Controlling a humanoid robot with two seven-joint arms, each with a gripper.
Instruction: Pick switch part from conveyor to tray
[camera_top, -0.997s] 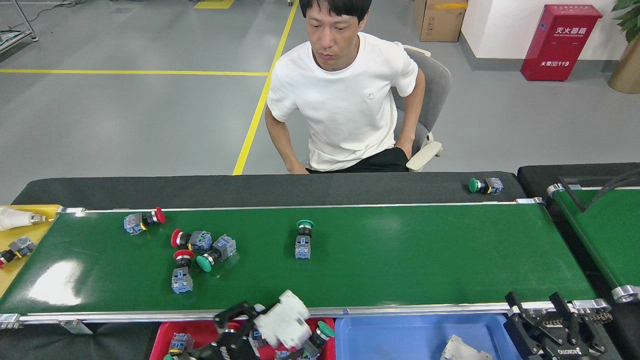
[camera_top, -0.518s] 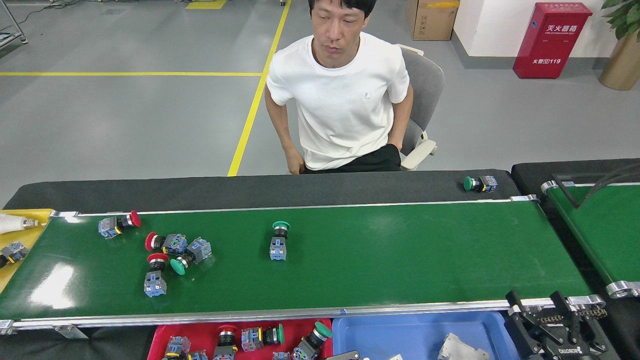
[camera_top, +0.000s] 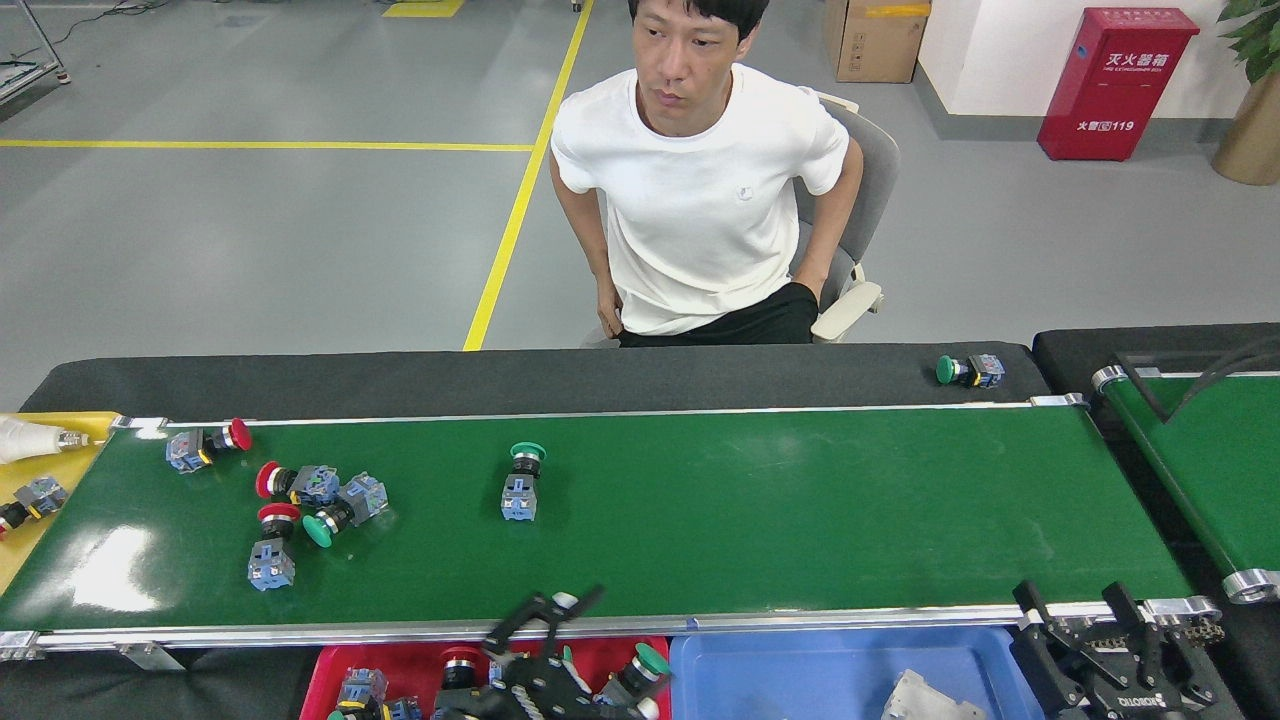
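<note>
My left gripper (camera_top: 555, 612) hangs empty with jaws spread over the red tray (camera_top: 320, 680) at the conveyor's (camera_top: 800, 520) near rail; the nearest switch (camera_top: 520, 482), green-capped, lies on the belt just beyond it, nothing between. A cluster of four switches (camera_top: 300, 510) lies farther left; my right gripper (camera_top: 1100, 615) rests open by the blue tray (camera_top: 780, 670); a person (camera_top: 700, 200) sits across the belt.

A person in a white shirt (camera_top: 700, 200) sits on a grey chair (camera_top: 868, 190); behind stand a red cabinet (camera_top: 1115, 85) and what looks like a cardboard box (camera_top: 875, 35).
</note>
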